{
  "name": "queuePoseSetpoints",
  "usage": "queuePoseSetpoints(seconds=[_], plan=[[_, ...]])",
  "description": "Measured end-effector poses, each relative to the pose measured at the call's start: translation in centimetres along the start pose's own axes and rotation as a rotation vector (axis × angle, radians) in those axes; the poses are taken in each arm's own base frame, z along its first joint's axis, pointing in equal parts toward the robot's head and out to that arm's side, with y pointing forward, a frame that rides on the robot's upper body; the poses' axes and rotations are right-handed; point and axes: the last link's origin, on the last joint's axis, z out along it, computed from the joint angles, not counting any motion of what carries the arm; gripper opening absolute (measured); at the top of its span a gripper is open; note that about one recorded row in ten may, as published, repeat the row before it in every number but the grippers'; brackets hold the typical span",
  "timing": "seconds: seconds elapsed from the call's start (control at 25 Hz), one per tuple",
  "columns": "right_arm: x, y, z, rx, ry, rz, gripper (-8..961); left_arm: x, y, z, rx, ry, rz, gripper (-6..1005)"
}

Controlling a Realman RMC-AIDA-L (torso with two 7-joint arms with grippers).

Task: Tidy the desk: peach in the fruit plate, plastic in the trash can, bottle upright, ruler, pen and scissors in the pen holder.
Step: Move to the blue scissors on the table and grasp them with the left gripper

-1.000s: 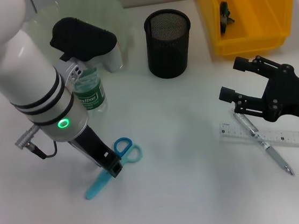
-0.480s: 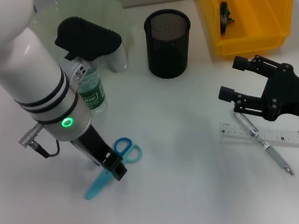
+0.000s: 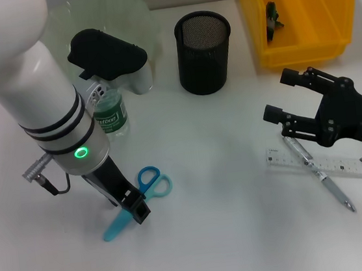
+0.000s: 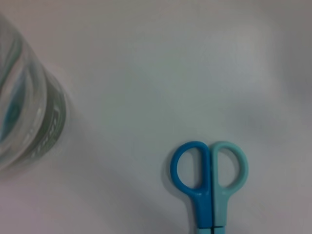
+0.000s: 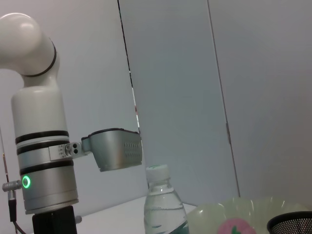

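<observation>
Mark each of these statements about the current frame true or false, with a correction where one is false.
1. The blue and teal plastic scissors lie flat on the white desk. True.
2. The clear plastic water bottle with the green label lies on its side. False: it stands upright.
3. The silver pen lies across the clear plastic ruler. True.
4. The black mesh pen holder already holds the ruler. False: the ruler is on the desk.
5. The left end effector is down at the scissors. True.
6. The right end effector grips the pen. False: it is open above the desk.
</observation>
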Motion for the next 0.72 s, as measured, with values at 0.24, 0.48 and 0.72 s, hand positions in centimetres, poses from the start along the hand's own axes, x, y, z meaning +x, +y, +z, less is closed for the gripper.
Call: queuePoseSetpoints(seconds=[0.24,0.48,0.72], plan=[[0.01,0.01,0.02,-0.001,0.0,0.001,818,-0.01,0.02,0.06,-0.003,0.003,-0.001,552],[0.0,0.0,0.06,-0.001,0.0,0.0,818,-0.04,0.13,0.15,-0.013,0.005,-0.003,550],[-0.02,-0.01,0.07,-0.001,0.0,-0.002,818,-0.22,0.05,0.42,-0.02,0.0,-0.011,549]])
